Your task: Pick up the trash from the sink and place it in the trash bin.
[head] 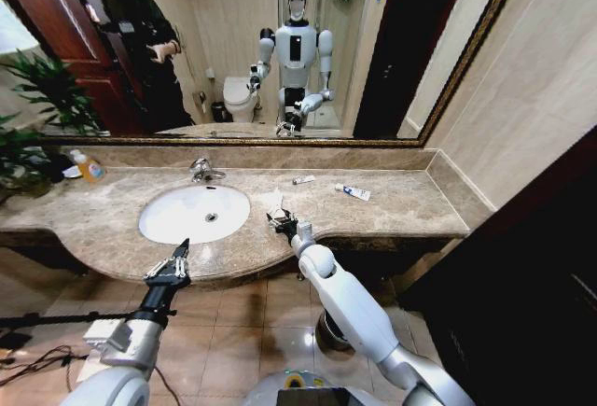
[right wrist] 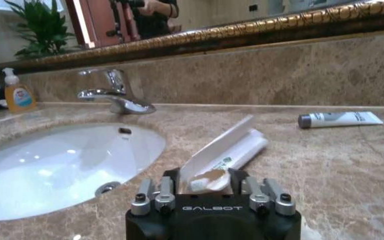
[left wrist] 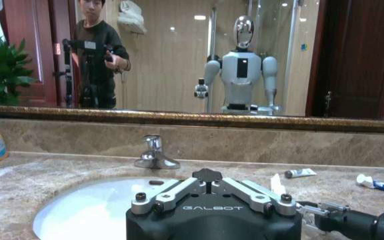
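The white packet (right wrist: 229, 150) lies on the desk (head: 401, 205) just right of the sink (head: 194, 213), its long axis slanting away from the basin toward the mirror. The right claw (right wrist: 209, 182) is closing around its near end. Farther back lie a small grey-capped tube (right wrist: 339, 119) and a toothpaste tube (head: 353, 191). The left claw (head: 170, 263) hovers at the sink's front rim, fingers closed. The soap bottle (head: 89, 166) stands far left, beside the plant.
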Tool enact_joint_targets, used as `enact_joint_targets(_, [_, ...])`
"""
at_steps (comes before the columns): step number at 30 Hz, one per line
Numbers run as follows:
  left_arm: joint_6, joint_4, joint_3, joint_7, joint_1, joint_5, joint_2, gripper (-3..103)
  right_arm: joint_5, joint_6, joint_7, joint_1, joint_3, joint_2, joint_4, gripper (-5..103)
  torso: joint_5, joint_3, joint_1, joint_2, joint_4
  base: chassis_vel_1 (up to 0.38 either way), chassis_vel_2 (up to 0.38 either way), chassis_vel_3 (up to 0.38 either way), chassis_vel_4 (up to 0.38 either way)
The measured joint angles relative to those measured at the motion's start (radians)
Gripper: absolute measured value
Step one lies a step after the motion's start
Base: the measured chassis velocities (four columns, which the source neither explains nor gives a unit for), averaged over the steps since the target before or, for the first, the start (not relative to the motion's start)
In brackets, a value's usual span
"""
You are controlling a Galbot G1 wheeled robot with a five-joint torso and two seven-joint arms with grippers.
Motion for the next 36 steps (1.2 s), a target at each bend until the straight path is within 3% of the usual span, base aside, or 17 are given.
enact_joint_targets(2, [0.000,0.000,0.000,0.000,0.000,0.000,0.000,0,0.000,0.000,-0.001,-0.001,0.000,0.000,0.003,48,0.0000,0.000,0.000,0.000,0.0000,0.000,0.000,0.000,0.000])
enact_joint_targets(3, [0.000,0.000,0.000,0.000,0.000,0.000,0.000,0,0.000,0.001,-0.001,-0.002,0.000,-0.001,0.005,38,0.0000,0.000,0.000,0.000,0.0000,0.000,0.000,0.000,0.000])
enact_joint_targets(5, [0.000,0.000,0.000,0.000,0.000,0.000,0.000,0,0.000,0.001,-0.001,-0.004,0.000,-0.001,0.008,38,0.0000,0.000,0.000,0.000,0.0000,0.000,0.000,0.000,0.000])
enact_joint_targets(8, [0.000,0.000,0.000,0.000,0.000,0.000,0.000,0,-0.001,0.003,-0.003,-0.010,0.001,-0.002,0.013,22,0.0000,0.000,0.000,0.000,0.0000,0.000,0.000,0.000,0.000])
enact_joint_targets(15, [0.000,0.000,0.000,0.000,0.000,0.000,0.000,0,-0.002,0.008,-0.010,-0.022,0.000,-0.009,0.027,0,0.0000,0.000,0.000,0.000,0.0000,0.000,0.000,0.000,0.000])
enact_joint_targets(29, [0.000,0.000,0.000,0.000,0.000,0.000,0.000,0,0.030,0.011,-0.006,-0.078,0.032,-0.058,0.123,0,0.0001,0.000,0.000,0.000,0.0000,0.000,0.000,0.000,0.000])
enact_joint_targets(36, [0.000,0.000,0.000,0.000,0.000,0.000,0.000,0,0.052,0.012,-0.015,-0.184,0.096,-0.155,0.274,0,0.0002,0.000,0.000,0.000,0.0001,0.000,0.000,0.000,0.000])
